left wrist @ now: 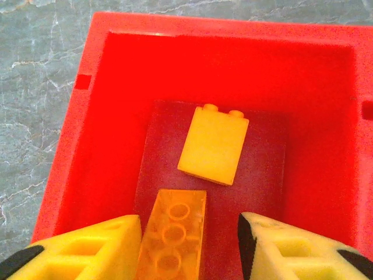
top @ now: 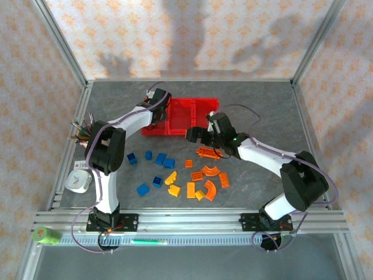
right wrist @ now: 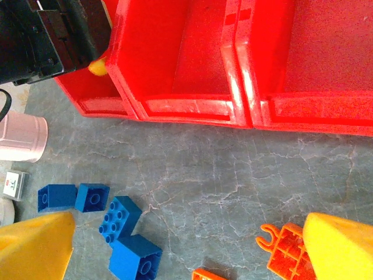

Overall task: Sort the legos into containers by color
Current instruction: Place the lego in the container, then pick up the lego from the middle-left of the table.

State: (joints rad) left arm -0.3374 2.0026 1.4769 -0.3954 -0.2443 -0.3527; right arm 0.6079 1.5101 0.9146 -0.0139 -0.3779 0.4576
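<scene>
Left wrist: parted fingers flank an ungripped translucent brick inside the container.

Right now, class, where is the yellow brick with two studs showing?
In the left wrist view, the yellow brick lies on the floor of the leftmost red bin, just beyond a paler orange-yellow brick between the fingers of the left gripper.

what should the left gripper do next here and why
Probably lift the left gripper straight up out of the red bin: its jaws stand apart, a gap shows beside the yellow brick between them, and another yellow brick already lies inside.
</scene>
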